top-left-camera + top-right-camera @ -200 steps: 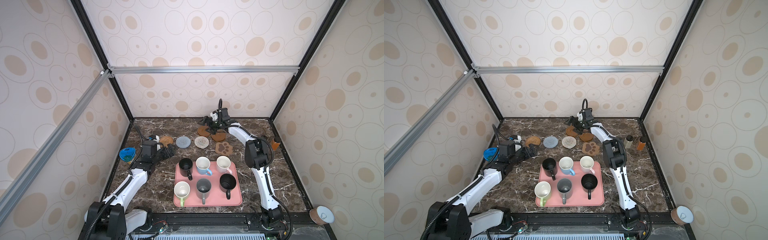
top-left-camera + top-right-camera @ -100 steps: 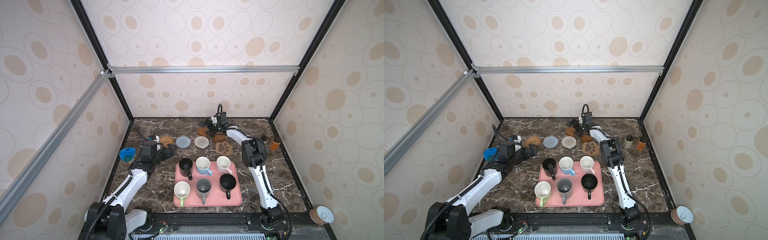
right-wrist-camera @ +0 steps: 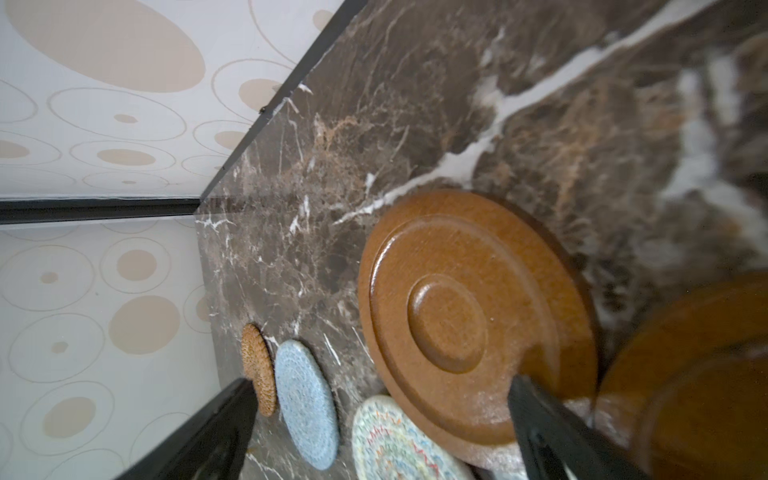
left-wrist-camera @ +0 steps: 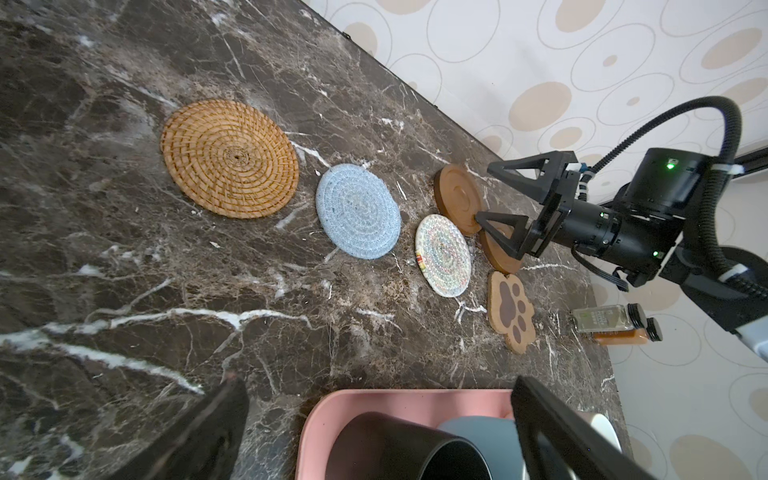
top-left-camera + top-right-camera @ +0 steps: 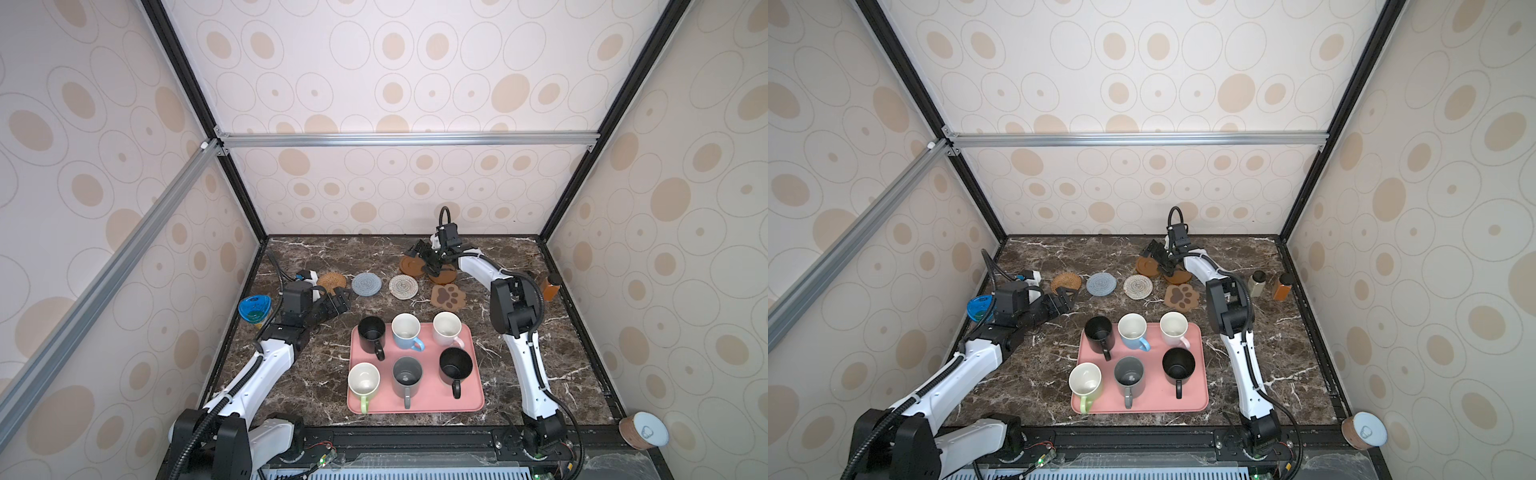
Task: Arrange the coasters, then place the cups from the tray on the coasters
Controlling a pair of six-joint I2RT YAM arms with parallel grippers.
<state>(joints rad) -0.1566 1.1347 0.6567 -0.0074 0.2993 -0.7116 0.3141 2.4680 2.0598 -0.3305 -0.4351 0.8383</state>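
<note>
Six coasters lie along the back of the table: tan rattan (image 5: 331, 280), blue-grey (image 5: 366, 284), cream (image 5: 403, 286), two brown wooden discs (image 5: 409, 264) (image 5: 444, 275) and a paw-shaped one (image 5: 447, 297). My right gripper (image 5: 424, 259) hangs open low over the two discs, and one fingertip (image 3: 524, 388) rests at the edge of the nearer disc (image 3: 446, 320). The pink tray (image 5: 415, 405) holds six cups: black (image 5: 371, 331), light blue (image 5: 406, 330), pale pink (image 5: 446, 328), green (image 5: 364, 382), grey (image 5: 407, 376), black (image 5: 456, 365). My left gripper (image 5: 338, 301) is open and empty, left of the tray.
A stack of bowls, the top one blue, stands by the left wall behind my left arm. Two small bottles (image 5: 1256, 282) (image 5: 1282, 286) stand at the right wall. A can (image 5: 643, 430) sits outside the front right corner. Enclosure walls close three sides.
My right gripper has shifted slightly over the two wooden discs and stays open. The left arm, cups and other coasters have not moved.
</note>
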